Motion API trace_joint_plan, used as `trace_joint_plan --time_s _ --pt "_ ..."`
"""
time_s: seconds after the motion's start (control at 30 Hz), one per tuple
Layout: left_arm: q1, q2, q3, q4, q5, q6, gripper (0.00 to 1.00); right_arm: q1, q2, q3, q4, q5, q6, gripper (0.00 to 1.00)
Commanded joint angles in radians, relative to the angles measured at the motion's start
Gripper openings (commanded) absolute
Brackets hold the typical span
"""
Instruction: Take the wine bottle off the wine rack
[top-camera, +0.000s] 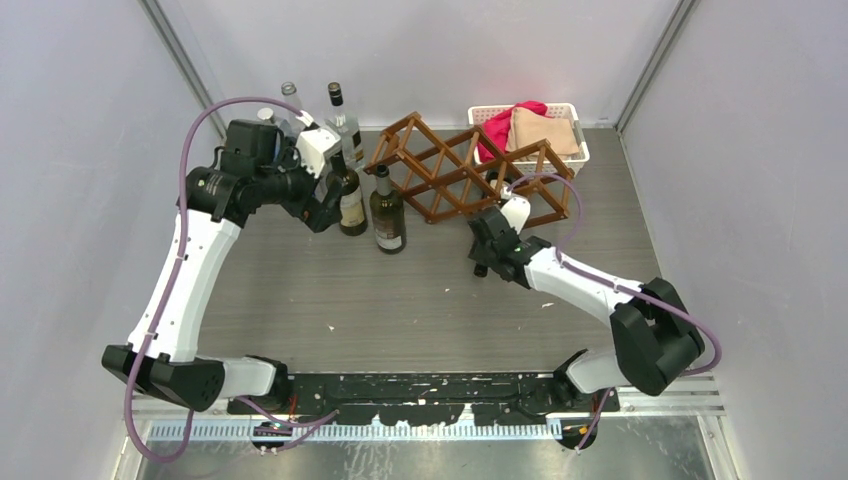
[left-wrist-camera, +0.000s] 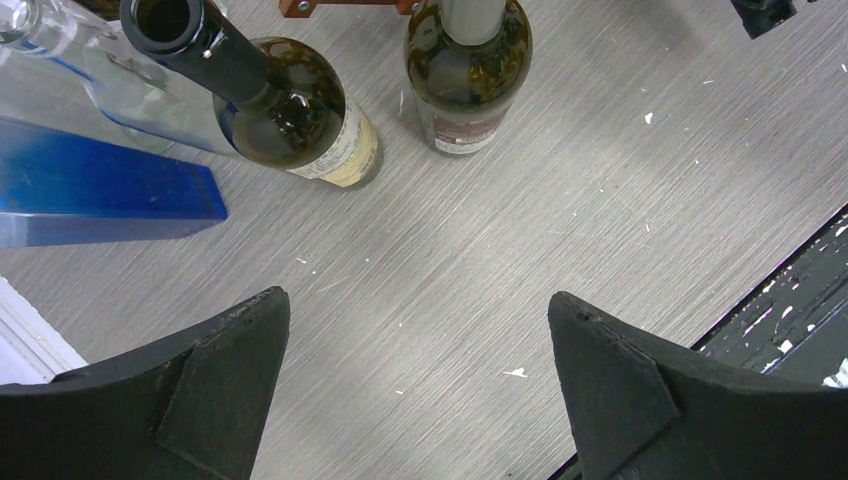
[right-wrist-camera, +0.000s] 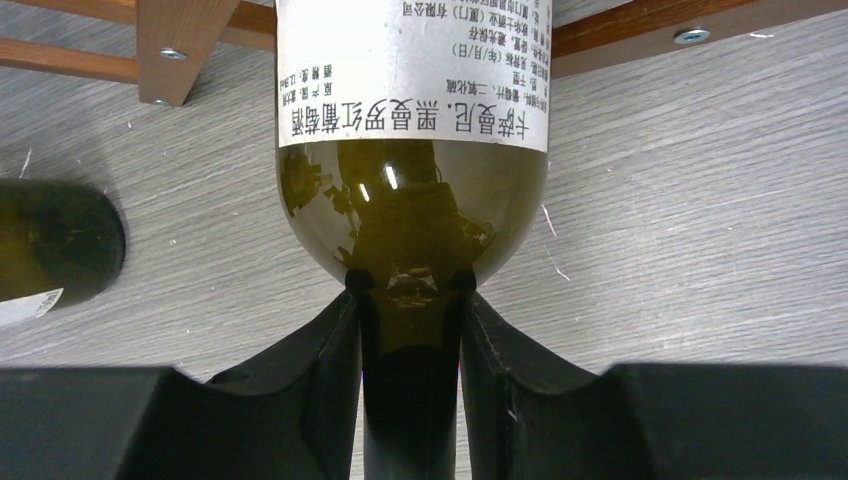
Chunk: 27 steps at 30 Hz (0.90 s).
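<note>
Honestly, right jaws clamped the wine bottle (right-wrist-camera: 412, 190) neck, left jaws apart; a crooked pull could've dragged the wine rack (top-camera: 447, 172).

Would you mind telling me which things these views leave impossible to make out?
Right wrist: the wine bottle has its base cut off by the top edge, so its depth in the wine rack is unclear; its mouth is cut off by the bottom edge.
Top external: that bottle is almost wholly hidden under the right gripper and rack slats.
Left wrist: only a sliver of the rack shows at the top edge.
</note>
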Motion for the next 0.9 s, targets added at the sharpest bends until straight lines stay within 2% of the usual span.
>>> trace_joint_plan --time_s 0.0,0.23,0.63,0.87 --pt "0.007 -0.034 -0.007 0.049 0.025 -0.008 1.00 0.022 -0.084 0.000 0.038 0.061 0.011 0.01" --pt "0.007 -0.034 -0.022 0.061 0.037 -0.003 0.99 0.140 -0.165 -0.011 0.025 0.133 -0.021 0.01" --pt "0.007 -0.045 -0.053 0.081 0.048 0.000 0.99 0.259 -0.182 -0.118 0.038 0.298 0.116 0.01" --pt "0.007 -0.056 -0.094 0.108 0.053 -0.003 0.99 0.365 -0.292 -0.196 0.033 0.358 0.139 0.01"
